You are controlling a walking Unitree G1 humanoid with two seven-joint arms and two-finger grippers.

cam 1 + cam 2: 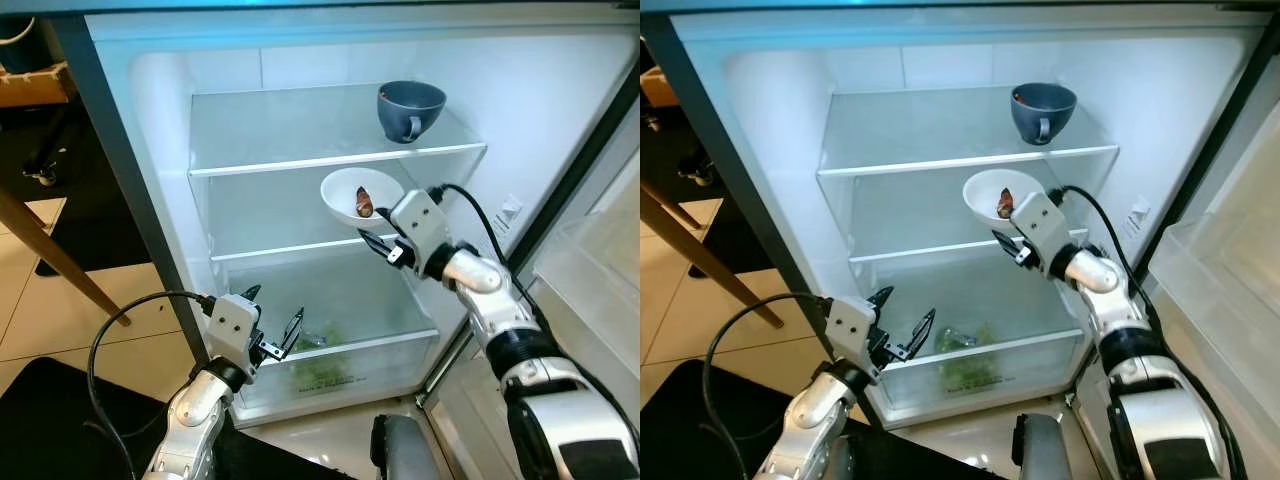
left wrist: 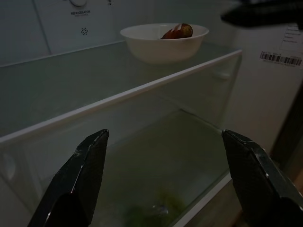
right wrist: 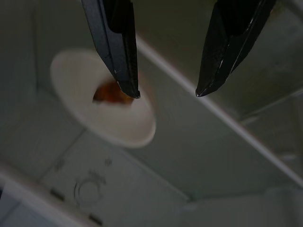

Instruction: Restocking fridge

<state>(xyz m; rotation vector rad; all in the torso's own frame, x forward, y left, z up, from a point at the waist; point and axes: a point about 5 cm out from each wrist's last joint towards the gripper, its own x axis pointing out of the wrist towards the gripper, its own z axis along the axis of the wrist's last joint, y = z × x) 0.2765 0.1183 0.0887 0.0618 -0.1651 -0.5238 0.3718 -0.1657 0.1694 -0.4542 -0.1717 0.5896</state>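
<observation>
Inside the open fridge (image 1: 150,150), my spread right gripper (image 1: 378,243) hangs just before the white bowl (image 1: 345,190); a blue cup (image 1: 410,108) sits one shelf above it, my spread left gripper (image 1: 272,330) below, near the crisper drawer (image 1: 340,360).

Fridge (image 1: 150,120): cup (image 1: 410,108) on top shelf, bowl (image 1: 358,196) w/ food on mid shelf below it, greens (image 1: 320,368) in btm drawer

White bowl (image 1: 355,196) on middle shelf (image 1: 270,248)

Head views bright, sharp; cool light fills the white fridge interior (image 1: 300,200). Wrist views dim. Right wrist view blurred.
</observation>
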